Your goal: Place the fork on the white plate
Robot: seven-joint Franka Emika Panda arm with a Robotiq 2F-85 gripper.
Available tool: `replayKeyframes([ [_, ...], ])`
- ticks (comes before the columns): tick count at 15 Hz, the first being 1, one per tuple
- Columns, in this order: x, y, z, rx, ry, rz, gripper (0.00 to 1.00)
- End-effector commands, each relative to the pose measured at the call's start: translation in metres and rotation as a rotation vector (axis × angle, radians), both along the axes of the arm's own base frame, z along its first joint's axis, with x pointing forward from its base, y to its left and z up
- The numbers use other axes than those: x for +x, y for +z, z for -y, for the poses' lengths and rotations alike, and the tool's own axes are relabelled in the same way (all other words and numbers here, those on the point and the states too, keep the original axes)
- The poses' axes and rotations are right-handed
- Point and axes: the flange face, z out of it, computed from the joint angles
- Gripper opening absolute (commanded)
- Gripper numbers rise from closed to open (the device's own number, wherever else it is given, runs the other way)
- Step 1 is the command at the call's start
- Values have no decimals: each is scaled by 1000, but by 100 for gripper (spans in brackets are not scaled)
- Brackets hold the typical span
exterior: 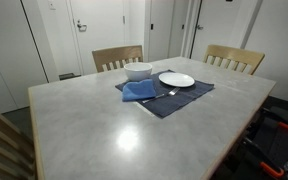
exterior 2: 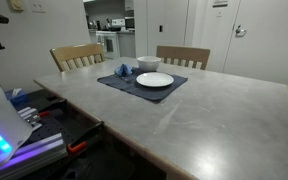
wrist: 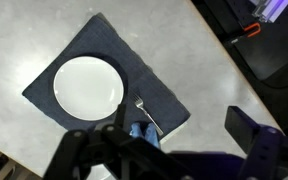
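The fork (wrist: 148, 114) is thin and silvery. It lies on a dark placemat (wrist: 102, 40) between the white plate (wrist: 87, 85) and a blue cloth (wrist: 144, 134). In an exterior view the fork (exterior: 162, 96) lies just in front of the plate (exterior: 176, 79). The plate (exterior 2: 154, 80) is empty in both exterior views. My gripper (wrist: 169, 150) shows only in the wrist view. It hangs high above the table, beside the placemat's edge, with fingers wide apart and nothing between them.
A white bowl (exterior: 138, 71) stands on the placemat behind the blue cloth (exterior: 139, 90). Two wooden chairs (exterior: 117, 57) (exterior: 234, 58) stand at the table's far side. Red-handled tools and cables (wrist: 249, 30) are at my metal stand off the table edge.
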Motion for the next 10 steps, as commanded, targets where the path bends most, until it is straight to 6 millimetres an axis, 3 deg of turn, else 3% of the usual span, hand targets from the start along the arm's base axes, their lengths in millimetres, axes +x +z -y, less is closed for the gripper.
replayKeyframes([
  [1,23,-10,-4,30,69,38,100],
  [10,58,-34,-36,101,44,159,100],
])
